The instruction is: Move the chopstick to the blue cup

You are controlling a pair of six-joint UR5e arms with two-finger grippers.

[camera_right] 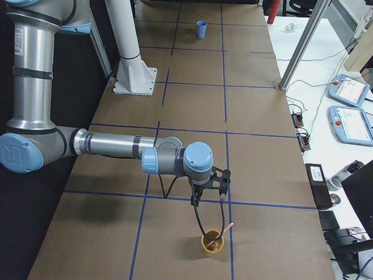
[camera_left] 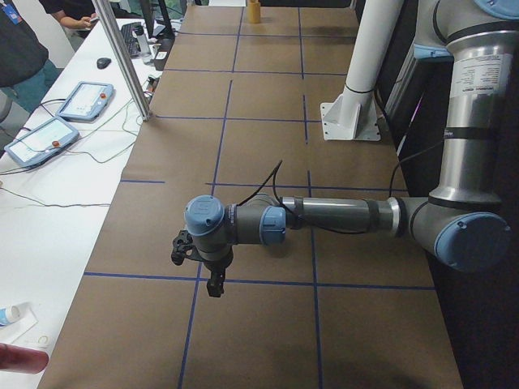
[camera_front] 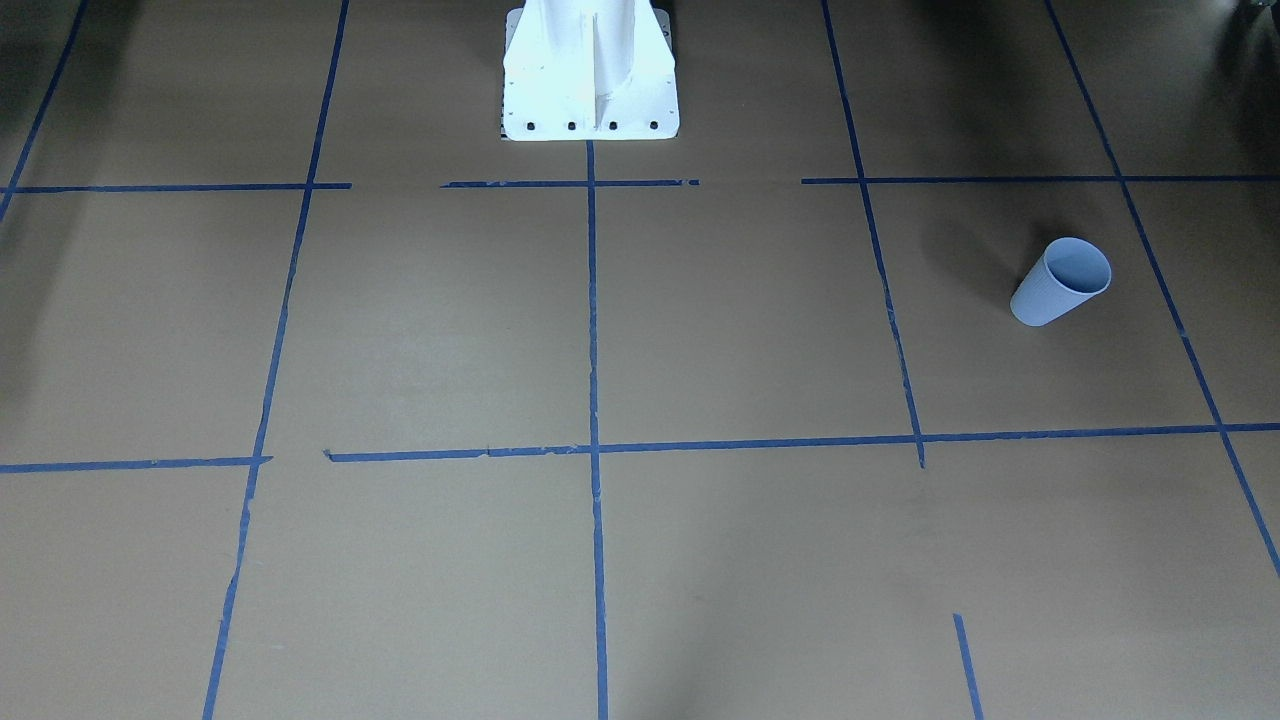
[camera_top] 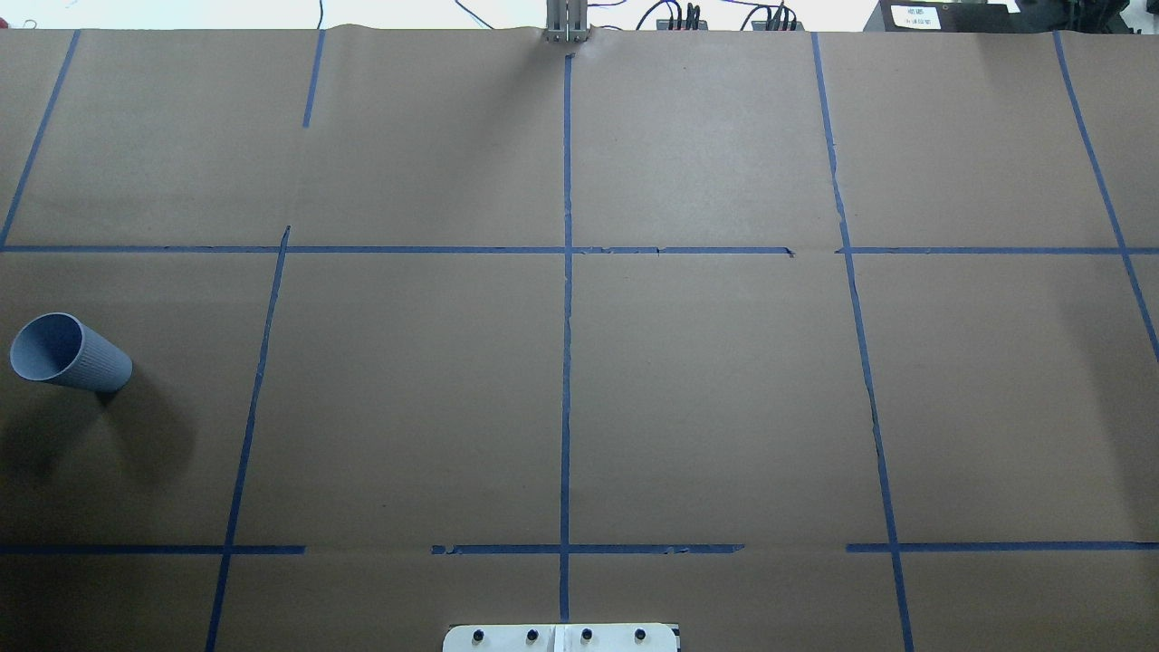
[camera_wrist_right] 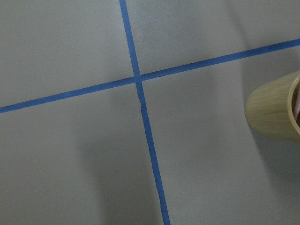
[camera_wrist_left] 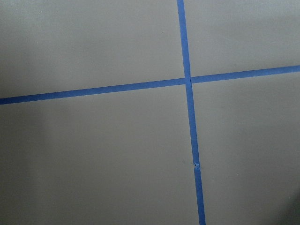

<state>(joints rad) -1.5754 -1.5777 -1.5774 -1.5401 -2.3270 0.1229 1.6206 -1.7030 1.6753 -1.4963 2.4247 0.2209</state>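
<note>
One paper-covered table (camera_top: 706,407), gridded in blue tape. Two arms: left fingers (camera_left: 215,285) and right fingers (camera_right: 194,199) hang above it; open or closed, I cannot tell. Two cups: blue cup (camera_front: 1060,282) upright at the left end; yellow cup (camera_right: 213,244) at the right end holds one chopstick (camera_right: 225,231), leaning on its rim.

Probably robotics lab: tape-gridded table (camera_top: 724,407), teach pendants (camera_right: 349,90), robot arm (camera_right: 116,144).

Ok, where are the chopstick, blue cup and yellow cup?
chopstick (camera_right: 227,228): exterior right view, pink shaft above the rim.
blue cup (camera_front: 1042,298): exterior front-facing view, ribbed wall.
yellow cup (camera_wrist_right: 274,112): right wrist view, outer wall.
</note>
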